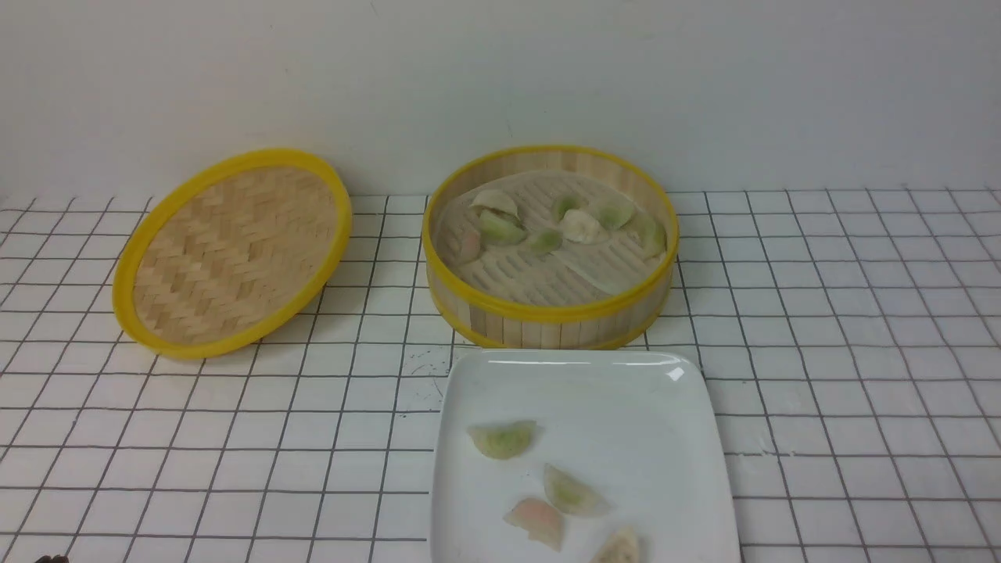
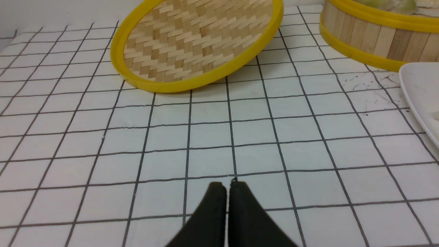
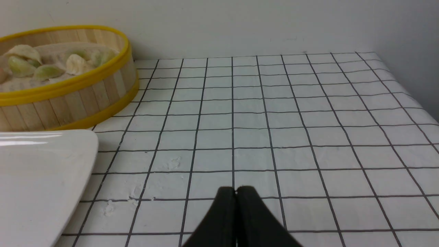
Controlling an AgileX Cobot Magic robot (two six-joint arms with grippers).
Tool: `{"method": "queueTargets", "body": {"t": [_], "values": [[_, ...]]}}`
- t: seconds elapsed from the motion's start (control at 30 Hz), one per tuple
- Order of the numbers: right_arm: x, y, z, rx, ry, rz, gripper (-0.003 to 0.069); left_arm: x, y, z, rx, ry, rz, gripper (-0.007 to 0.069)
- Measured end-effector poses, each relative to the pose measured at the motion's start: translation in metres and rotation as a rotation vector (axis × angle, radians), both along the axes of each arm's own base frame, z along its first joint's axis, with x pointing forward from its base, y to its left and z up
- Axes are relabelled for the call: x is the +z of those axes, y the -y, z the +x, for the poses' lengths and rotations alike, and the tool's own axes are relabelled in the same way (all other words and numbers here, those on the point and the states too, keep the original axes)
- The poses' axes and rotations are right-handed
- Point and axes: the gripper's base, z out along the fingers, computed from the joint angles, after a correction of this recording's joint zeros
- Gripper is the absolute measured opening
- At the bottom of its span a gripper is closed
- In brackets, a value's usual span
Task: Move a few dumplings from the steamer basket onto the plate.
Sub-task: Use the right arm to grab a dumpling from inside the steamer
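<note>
The round bamboo steamer basket (image 1: 551, 317) stands at the back centre and holds several pale green and whitish dumplings (image 1: 500, 228) on its liner. Directly in front of it lies the white square plate (image 1: 626, 391). Several dumplings rest on the plate's near half, among them a green one (image 1: 504, 439) and a pinkish one (image 1: 536, 522). My left gripper (image 2: 227, 185) hangs low over bare grid cloth, left of the plate (image 2: 422, 85), shut and empty. My right gripper (image 3: 236, 189) is over the cloth to the right of the plate (image 3: 41, 178) and the basket (image 3: 68, 99), also shut and empty.
The flat woven lid (image 1: 235, 250) with a yellow rim sits tilted at the back left, also visible in the left wrist view as the lid (image 2: 199, 44). A wall runs close behind the basket. White crumbs (image 3: 173, 163) dot the cloth beside the plate.
</note>
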Motion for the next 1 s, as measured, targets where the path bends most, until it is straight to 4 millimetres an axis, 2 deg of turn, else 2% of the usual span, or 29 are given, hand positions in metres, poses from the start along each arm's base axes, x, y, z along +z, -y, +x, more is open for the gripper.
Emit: {"method": "queueTargets", "body": {"t": [0.57, 0.8, 0.9, 1.0], "values": [[0.000, 0.000, 0.000, 0.000, 0.000, -0.001, -0.0014, 0.000, 0.000, 0.000, 0.000, 0.000, 0.000, -0.0006], [0.001, 0.001, 0.001, 0.003, 0.022, -0.094, -0.0014, 0.000, 0.000, 0.000, 0.000, 0.000, 0.000, -0.0006], [0.006, 0.000, 0.002, 0.003, 0.105, 0.010, -0.0014, 0.000, 0.000, 0.000, 0.000, 0.000, 0.000, -0.0006], [0.023, -0.001, 0.003, -0.004, 0.295, 0.240, -0.0014, 0.000, 0.000, 0.000, 0.000, 0.000, 0.000, -0.0006]]}}
